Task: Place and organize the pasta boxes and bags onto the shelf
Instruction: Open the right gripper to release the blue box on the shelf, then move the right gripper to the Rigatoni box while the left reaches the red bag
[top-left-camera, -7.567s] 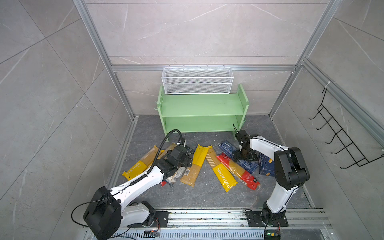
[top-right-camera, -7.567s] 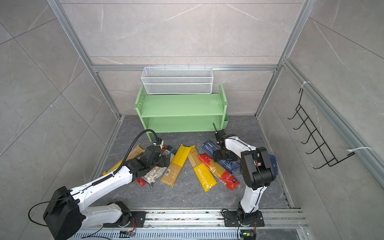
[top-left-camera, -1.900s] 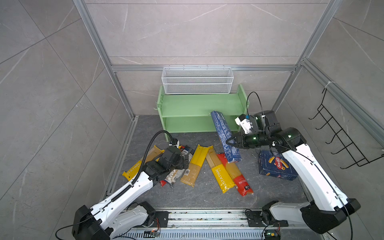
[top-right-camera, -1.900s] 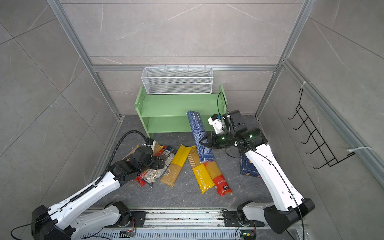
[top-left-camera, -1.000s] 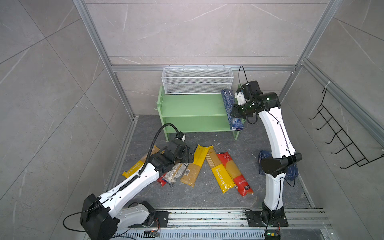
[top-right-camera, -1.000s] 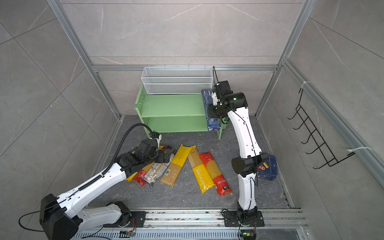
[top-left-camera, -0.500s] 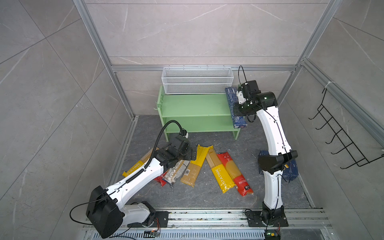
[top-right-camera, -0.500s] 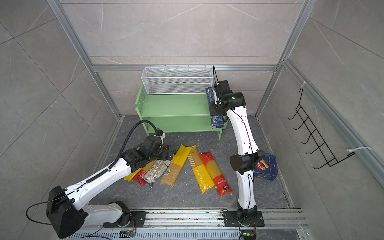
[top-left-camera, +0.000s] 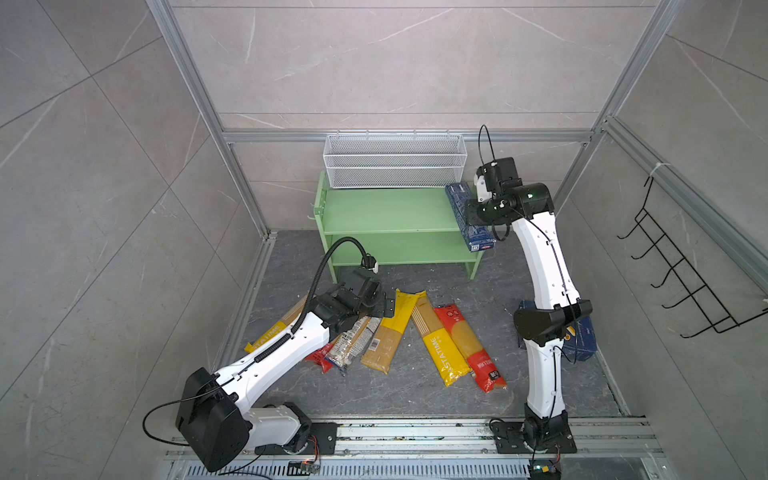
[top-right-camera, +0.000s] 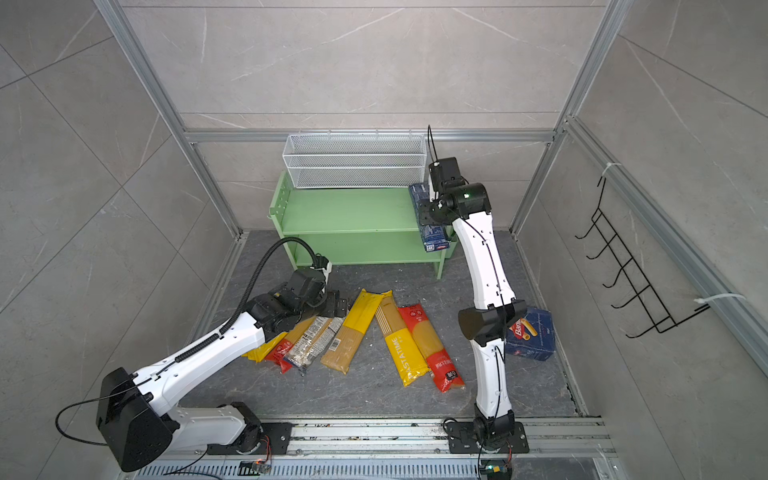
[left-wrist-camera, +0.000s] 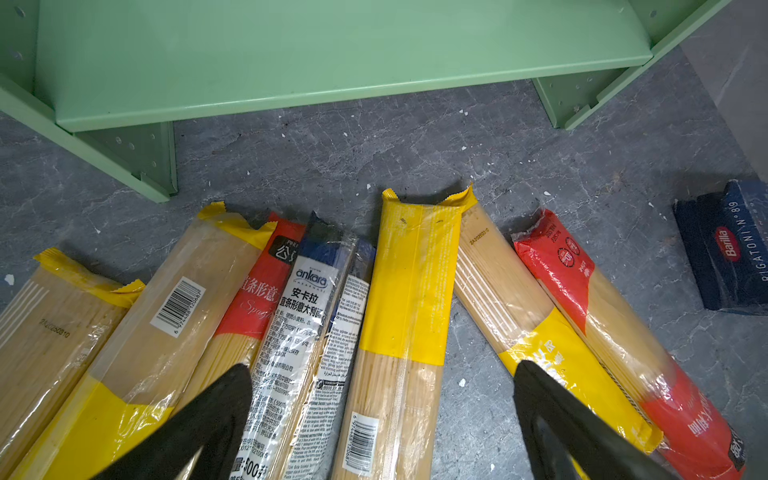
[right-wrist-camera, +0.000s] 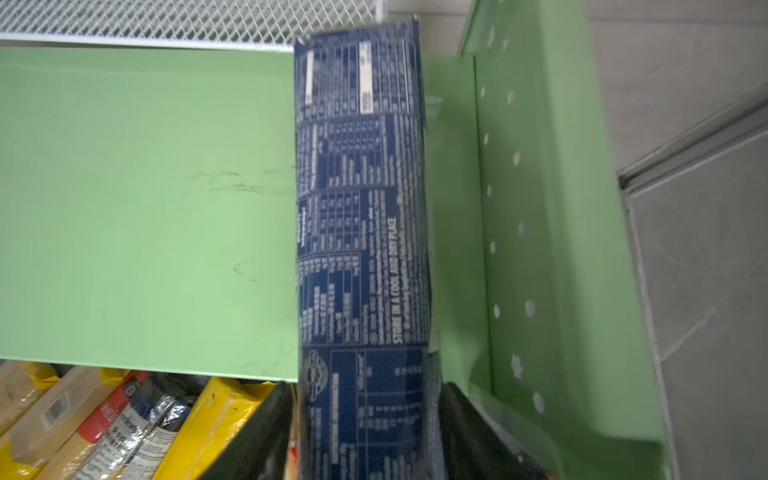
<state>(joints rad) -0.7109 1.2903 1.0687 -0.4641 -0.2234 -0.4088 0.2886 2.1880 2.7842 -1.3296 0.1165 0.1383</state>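
The right gripper (right-wrist-camera: 365, 388) has its jaws on either side of the long dark blue box (right-wrist-camera: 361, 208), close against it; I cannot tell whether they pinch it. The box lies at the right end of the green shelf's (top-left-camera: 386, 212) top board, overhanging the near edge. The left gripper (left-wrist-camera: 384, 370) hangs with jaws wide apart over the spaghetti bags (left-wrist-camera: 411, 270) on the grey floor (top-left-camera: 415, 395).

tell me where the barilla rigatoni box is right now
In both top views the Barilla rigatoni box sits on the floor at the right, partly behind the right arm's elbow, right of the red spaghetti bag.
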